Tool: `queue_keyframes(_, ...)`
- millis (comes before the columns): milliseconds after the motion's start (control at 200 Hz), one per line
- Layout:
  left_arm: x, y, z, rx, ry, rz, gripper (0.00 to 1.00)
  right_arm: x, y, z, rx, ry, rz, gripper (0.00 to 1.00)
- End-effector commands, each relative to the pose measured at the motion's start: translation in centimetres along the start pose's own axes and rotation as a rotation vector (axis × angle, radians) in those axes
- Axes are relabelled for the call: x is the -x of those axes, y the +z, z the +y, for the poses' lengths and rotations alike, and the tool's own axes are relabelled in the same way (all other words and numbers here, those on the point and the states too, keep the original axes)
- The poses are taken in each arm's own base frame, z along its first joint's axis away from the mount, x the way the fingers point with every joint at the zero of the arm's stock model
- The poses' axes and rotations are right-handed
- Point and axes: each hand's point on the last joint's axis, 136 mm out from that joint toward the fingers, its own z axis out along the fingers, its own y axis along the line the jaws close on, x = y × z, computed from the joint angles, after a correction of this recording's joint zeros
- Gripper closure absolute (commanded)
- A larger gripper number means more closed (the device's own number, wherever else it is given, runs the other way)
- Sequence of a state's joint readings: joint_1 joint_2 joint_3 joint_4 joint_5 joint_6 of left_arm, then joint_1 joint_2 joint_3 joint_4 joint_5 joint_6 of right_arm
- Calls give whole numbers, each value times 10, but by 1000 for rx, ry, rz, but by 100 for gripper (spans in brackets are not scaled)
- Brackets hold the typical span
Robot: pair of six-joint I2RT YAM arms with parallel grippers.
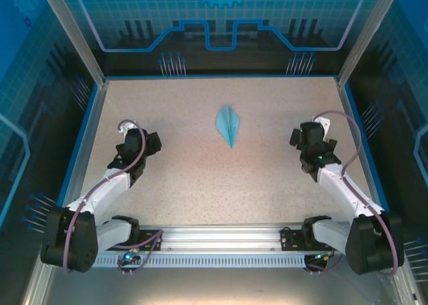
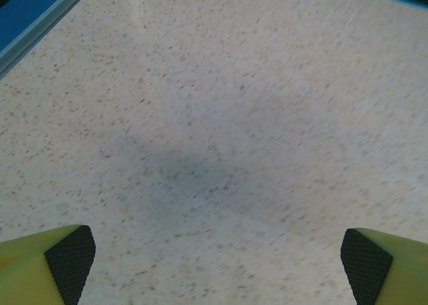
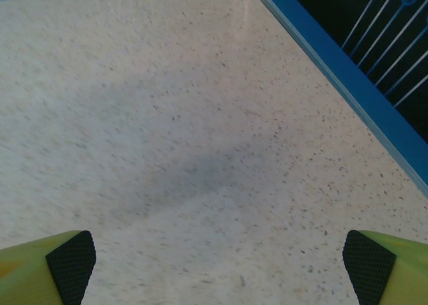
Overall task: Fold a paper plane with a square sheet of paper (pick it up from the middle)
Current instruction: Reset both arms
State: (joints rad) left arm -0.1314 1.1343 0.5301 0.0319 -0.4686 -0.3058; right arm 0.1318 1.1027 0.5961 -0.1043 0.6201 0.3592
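So the paper plane (image 1: 228,124) is lying flat on the speckled counter (image 1: 187,191), a bit back of the middle. Its pointy nose aims toward the arm bases and you can see the centre crease. It's on its own out there. The left hand (image 1: 139,144) hovers well off to its left, and the right hand (image 1: 309,142) is well off on the other side, nearer the blue rim (image 3: 348,77). Both hands are spread wide and aren't gripping anything. In the wrist views the yellow fingers with their black pads (image 2: 70,261) sit way out at the bottom corners, just bare counter between them. Same deal on the right (image 3: 366,265).
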Motion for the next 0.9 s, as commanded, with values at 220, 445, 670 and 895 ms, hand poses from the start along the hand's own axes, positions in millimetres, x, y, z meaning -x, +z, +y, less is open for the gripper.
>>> queue_keyframes(220,15,22,-17,-139,111,-199,1,-6,27,30,146,-139,-135,1)
queue_keyframes(445,16,25,-33,-299,133,-241,1,5,36,60,263,-181,-211,1)
queue_keyframes(670,11,32,-37,-386,137,-240,2,2,36,87,402,-232,-264,0)
queue_keyframes(895,2,53,-36,-383,121,-211,1,-9,49,93,416,-242,-250,1)
